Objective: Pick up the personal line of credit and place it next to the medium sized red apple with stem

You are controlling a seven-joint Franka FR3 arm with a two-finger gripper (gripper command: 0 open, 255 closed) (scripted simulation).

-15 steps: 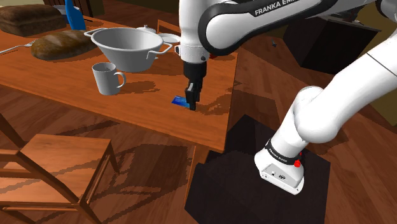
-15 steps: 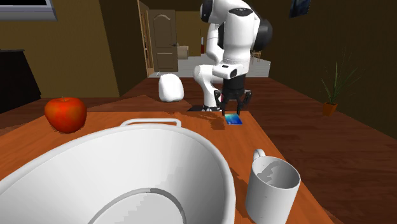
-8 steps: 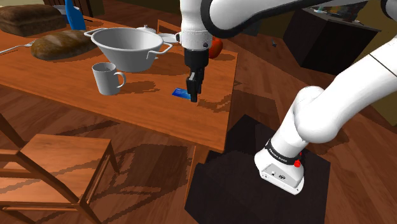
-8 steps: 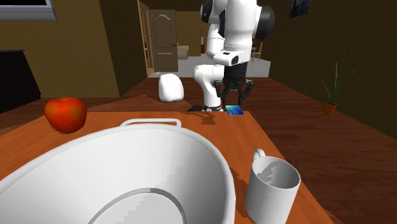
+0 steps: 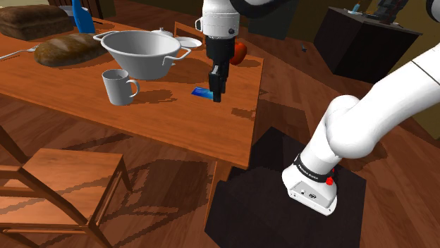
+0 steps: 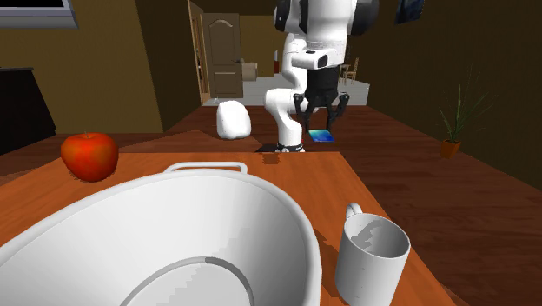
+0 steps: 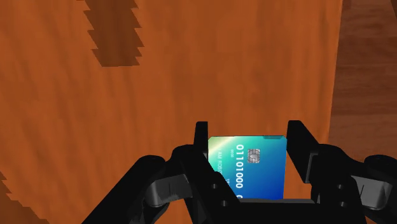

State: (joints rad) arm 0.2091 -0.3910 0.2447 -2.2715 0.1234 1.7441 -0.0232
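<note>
Tool (image 7: 248, 141) tight on both edges of a flat, glossy blue-green chip card (image 7: 254, 173), above streaky wooden table (image 7: 191, 76).

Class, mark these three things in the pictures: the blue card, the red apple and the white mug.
blue card (image 7: 253, 170), wrist view, the middle of its printed face.
red apple (image 6: 89, 156), second exterior view, the middle of its skin.
white mug (image 5: 117, 89), shoulder view, the side of its body.

One card (image 5: 202, 93), one apple (image 6: 89, 156), one mug (image 5: 118, 87), one bowl (image 5: 139, 51), two loaves (image 5: 69, 49) (image 5: 35, 21), some chairs (image 5: 67, 172).
</note>
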